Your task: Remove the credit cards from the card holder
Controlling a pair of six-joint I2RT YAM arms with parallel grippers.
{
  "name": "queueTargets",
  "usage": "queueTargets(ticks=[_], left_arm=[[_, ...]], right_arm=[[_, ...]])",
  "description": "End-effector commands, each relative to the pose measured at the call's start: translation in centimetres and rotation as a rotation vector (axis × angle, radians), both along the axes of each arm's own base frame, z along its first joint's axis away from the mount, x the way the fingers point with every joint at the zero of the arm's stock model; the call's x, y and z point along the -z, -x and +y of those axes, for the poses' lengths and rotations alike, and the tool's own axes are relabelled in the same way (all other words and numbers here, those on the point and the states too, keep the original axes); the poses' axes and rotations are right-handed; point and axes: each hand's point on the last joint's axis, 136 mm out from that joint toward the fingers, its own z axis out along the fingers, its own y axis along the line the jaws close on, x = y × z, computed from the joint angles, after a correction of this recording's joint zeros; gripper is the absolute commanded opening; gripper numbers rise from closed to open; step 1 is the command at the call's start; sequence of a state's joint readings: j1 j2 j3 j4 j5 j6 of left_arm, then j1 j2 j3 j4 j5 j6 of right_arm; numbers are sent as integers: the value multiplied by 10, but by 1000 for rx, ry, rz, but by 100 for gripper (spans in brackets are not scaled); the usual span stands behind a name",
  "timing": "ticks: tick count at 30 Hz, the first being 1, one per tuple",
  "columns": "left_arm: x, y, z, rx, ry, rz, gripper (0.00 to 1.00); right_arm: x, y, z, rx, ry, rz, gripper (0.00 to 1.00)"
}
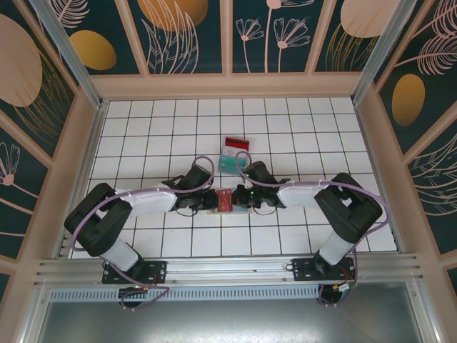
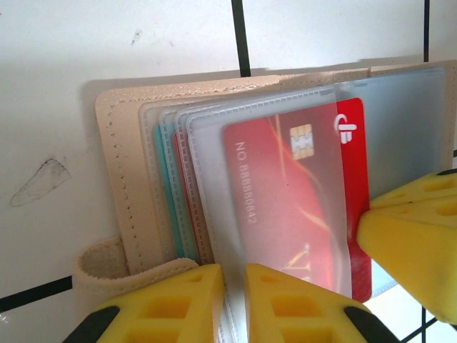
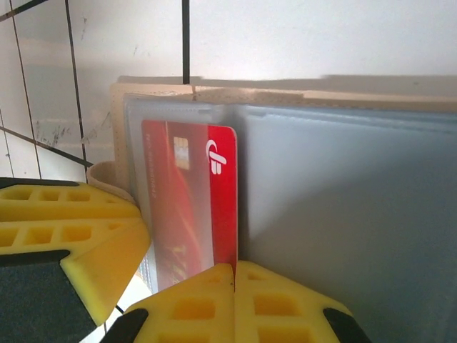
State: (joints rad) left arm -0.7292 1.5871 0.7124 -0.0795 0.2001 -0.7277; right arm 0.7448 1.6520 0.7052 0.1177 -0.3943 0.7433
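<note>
The tan card holder (image 2: 121,179) lies open on the white tiles between both arms (image 1: 230,207). Its clear sleeves hold a red credit card (image 2: 285,200) that sticks out of its sleeve on the right. A teal card edge (image 2: 166,200) shows in a sleeve behind. My left gripper (image 2: 234,286) is shut on the clear sleeves at their lower edge. My right gripper (image 3: 234,275) is shut on the red card's (image 3: 223,207) free edge, beside the grey-blue panel (image 3: 343,214). Its yellow finger (image 2: 410,243) presses at the card's right side.
Another red card (image 1: 235,142) and a teal card (image 1: 228,163) sit in a clear card rack just beyond the grippers. Patterned walls (image 1: 235,43) close in the table on three sides. A metal rail (image 1: 228,268) runs along the near edge.
</note>
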Motion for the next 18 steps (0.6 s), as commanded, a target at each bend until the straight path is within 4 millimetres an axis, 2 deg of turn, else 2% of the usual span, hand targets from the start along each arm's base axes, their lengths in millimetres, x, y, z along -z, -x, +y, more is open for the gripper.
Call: queueTargets(ticks=[1,12,18], left_arm=[[29,18,20,-3,-112,87,19],[26,17,19,3,-107,83,19],[22,15,17,6,-99,72,19]], right_arm=[[0,1,-11,27,9,6,0],[-5,1,-36,45,30,-15,0],[-23,-2,-51,15,56,-83,0]])
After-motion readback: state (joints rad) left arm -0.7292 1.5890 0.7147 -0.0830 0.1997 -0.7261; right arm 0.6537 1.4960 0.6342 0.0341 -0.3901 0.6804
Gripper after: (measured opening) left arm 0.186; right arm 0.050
